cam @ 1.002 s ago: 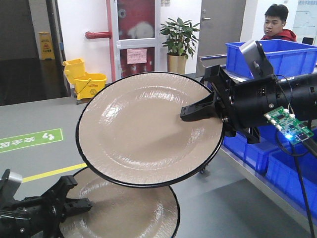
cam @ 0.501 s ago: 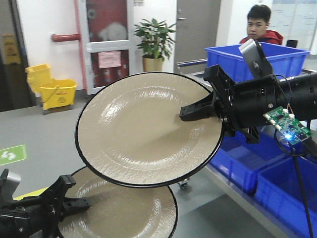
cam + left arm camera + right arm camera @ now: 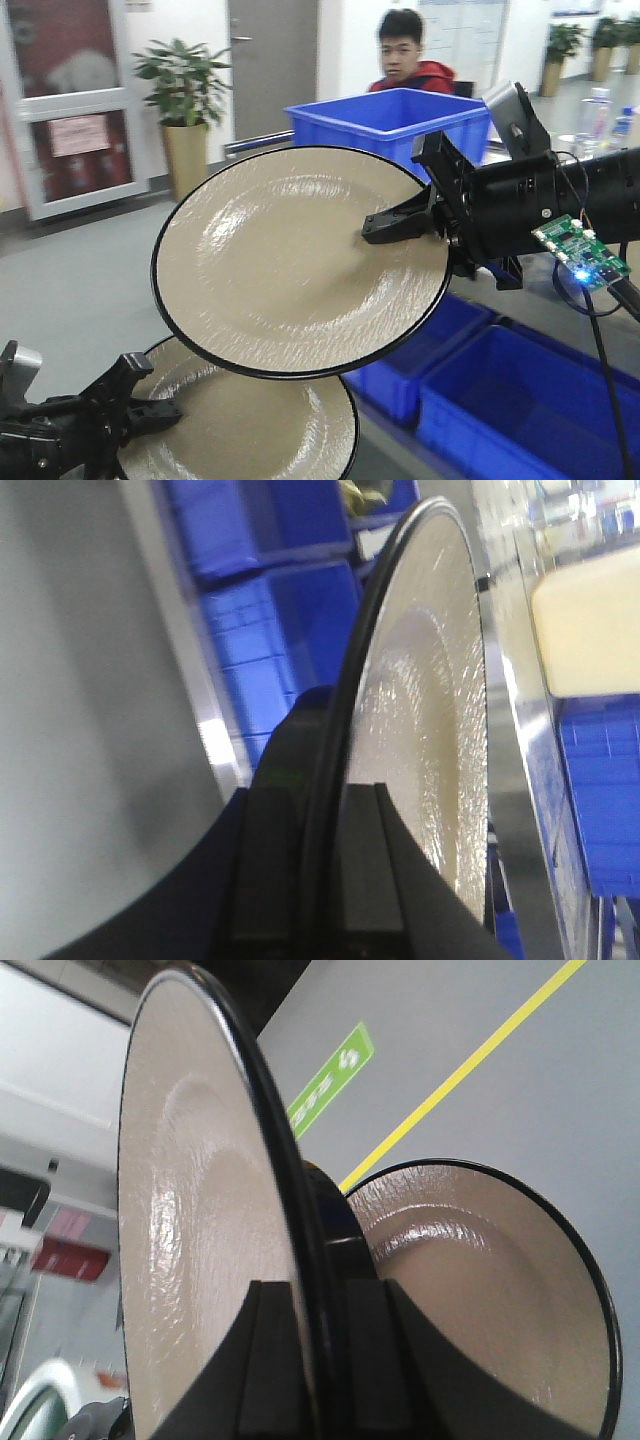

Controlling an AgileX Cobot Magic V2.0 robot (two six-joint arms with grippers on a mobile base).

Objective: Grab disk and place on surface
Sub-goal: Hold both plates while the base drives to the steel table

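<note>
Two beige disks with black rims are held in the air. My right gripper (image 3: 372, 232) is shut on the right rim of the upper disk (image 3: 300, 260), which stands tilted, face toward the camera. In the right wrist view its fingers (image 3: 270, 1360) pinch that disk (image 3: 190, 1210) on both sides of the rim. At the bottom left, my left gripper (image 3: 165, 412) is shut on the left edge of the lower disk (image 3: 250, 420), partly hidden behind the upper one. The left wrist view has this disk (image 3: 430, 710) edge-on between the fingers (image 3: 365, 860). The surface is out of view.
Blue plastic bins (image 3: 520, 400) fill the lower right, and one more bin (image 3: 390, 115) sits higher behind the disk. A man in red (image 3: 405, 55) sits beyond it. A potted plant (image 3: 185, 100) stands by the wall. A yellow line (image 3: 470, 1060) crosses the grey floor.
The whole background has slid leftwards: mop bucket and floor sign are gone, the bins and the man have shifted left. Both arms and their disks keep the same pose in the frame.
</note>
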